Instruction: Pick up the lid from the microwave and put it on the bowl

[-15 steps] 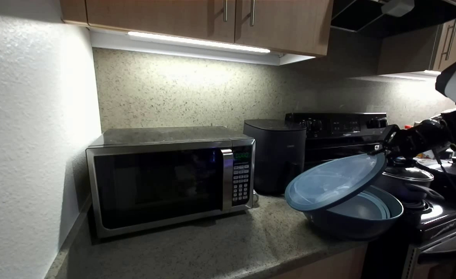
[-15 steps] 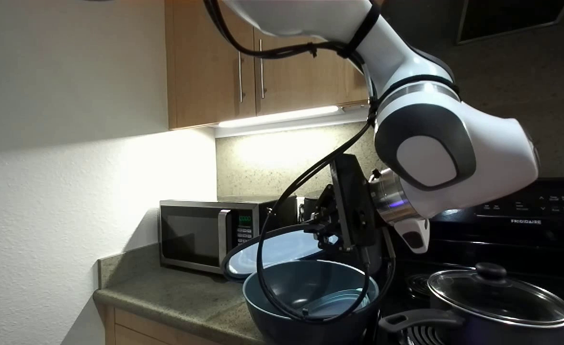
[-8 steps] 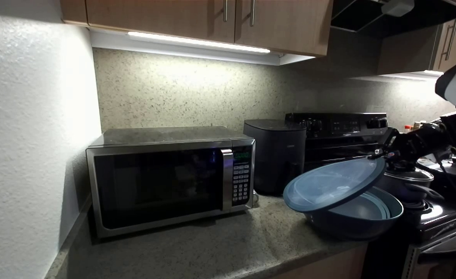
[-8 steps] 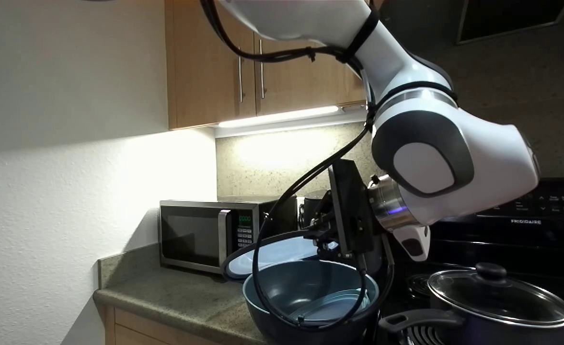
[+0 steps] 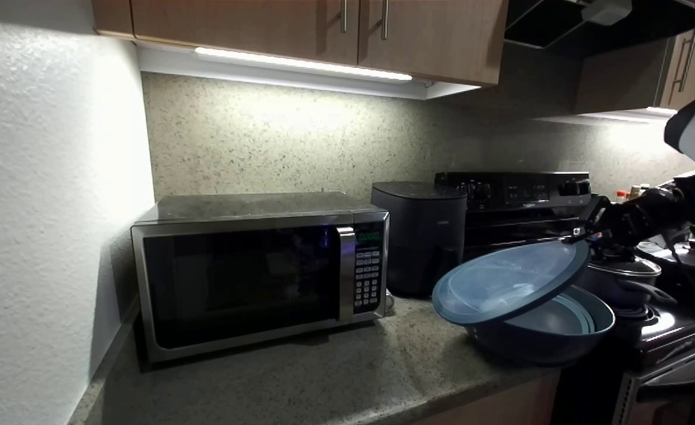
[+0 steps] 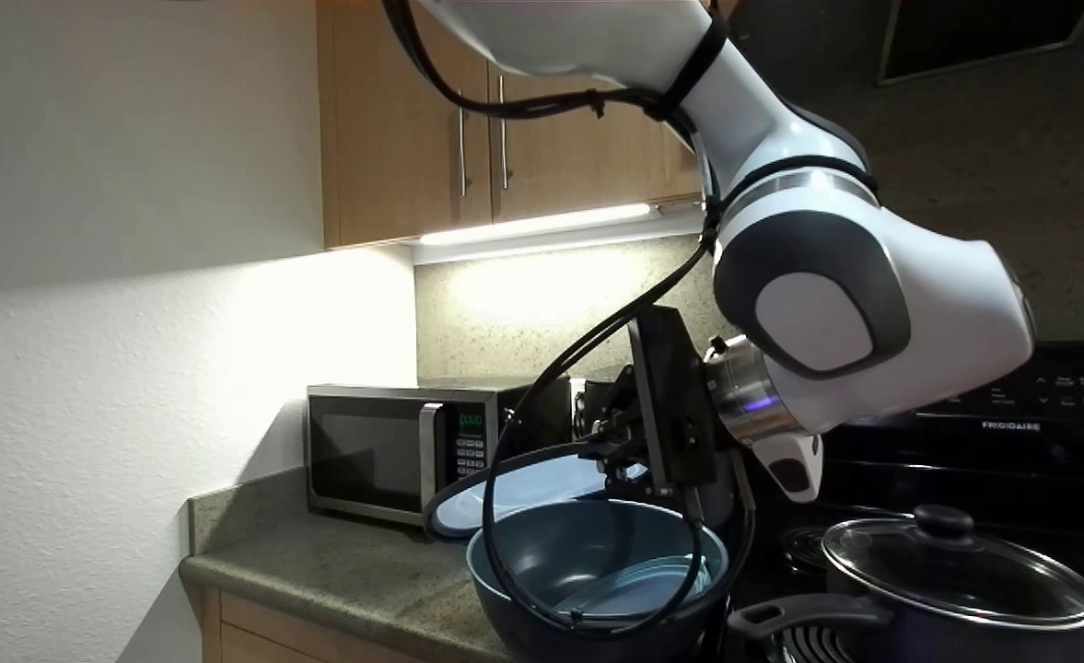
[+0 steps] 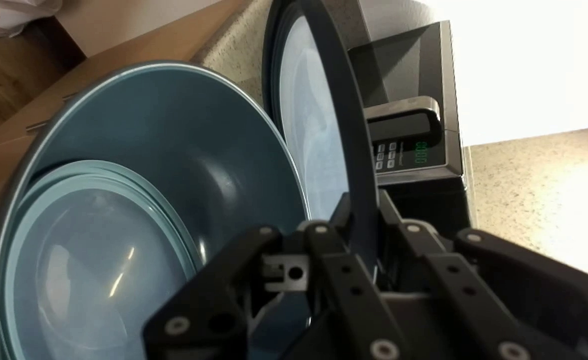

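Observation:
The light-blue lid (image 5: 509,280) with a dark blue rim is held tilted over the left side of the bowl (image 5: 524,348), its held edge high and far edge low. It also shows behind the bowl (image 6: 597,543) in an exterior view (image 6: 532,486). My gripper (image 7: 365,207) is shut on the lid's rim, one finger on each face; it shows in both exterior views (image 5: 576,236) (image 6: 600,448). The deep blue bowl is in the wrist view (image 7: 184,110). Whether lid and bowl touch I cannot tell. The silver microwave (image 5: 264,206) stands left of them, door shut.
A smaller light-blue-rimmed disc (image 7: 109,250) lies in the bowl. A black appliance (image 5: 424,236) stands behind, beside the black stove (image 5: 518,192). A pot (image 6: 961,575) with a glass lid has its handle (image 6: 809,610) near the bowl. The arm's cable (image 6: 489,516) hangs before the bowl.
Over the first half second my gripper and the lid's held edge came down slightly, so the lid tilts a little less. Since then they have barely moved. The bowl has not moved.

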Tool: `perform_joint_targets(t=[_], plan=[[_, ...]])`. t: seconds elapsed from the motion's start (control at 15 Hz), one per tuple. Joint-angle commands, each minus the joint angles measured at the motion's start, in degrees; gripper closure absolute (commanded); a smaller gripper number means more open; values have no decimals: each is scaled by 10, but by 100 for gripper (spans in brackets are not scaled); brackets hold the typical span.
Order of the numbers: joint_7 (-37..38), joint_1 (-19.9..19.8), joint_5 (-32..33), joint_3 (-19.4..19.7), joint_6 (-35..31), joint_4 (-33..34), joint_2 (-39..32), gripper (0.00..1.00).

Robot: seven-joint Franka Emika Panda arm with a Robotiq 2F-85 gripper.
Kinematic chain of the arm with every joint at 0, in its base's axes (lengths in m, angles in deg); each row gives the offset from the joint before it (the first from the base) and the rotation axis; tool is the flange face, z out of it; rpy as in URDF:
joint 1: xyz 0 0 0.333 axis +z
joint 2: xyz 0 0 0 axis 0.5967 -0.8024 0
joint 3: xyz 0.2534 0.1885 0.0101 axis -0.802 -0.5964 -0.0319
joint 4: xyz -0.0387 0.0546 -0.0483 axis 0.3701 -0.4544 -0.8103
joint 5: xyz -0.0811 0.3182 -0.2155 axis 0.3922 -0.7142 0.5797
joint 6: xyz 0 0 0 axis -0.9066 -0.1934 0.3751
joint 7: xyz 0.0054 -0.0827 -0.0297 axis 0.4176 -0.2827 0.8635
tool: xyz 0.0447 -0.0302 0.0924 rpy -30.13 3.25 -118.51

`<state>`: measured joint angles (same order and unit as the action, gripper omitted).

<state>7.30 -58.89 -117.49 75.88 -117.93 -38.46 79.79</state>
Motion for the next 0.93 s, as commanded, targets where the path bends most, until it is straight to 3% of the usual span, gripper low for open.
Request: perform_joint_targets(t=[0.0, 0.4, 0.47, 0.53, 0.6, 0.67, 0.8, 0.87], plan=[[-34, -8, 60, 8, 14, -45, 66, 97], [-70, -23, 119, 34, -38, -124, 155, 97], [-110, -25, 112, 38, -50, -131, 163, 97], [-134, -26, 105, 42, -58, -136, 169, 97], [-94, -19, 103, 39, -30, -105, 133, 97], [-100, -20, 103, 42, -32, -110, 139, 89], [-99, -19, 103, 42, -32, -109, 138, 89], [-99, -19, 103, 41, -32, -109, 136, 97]])
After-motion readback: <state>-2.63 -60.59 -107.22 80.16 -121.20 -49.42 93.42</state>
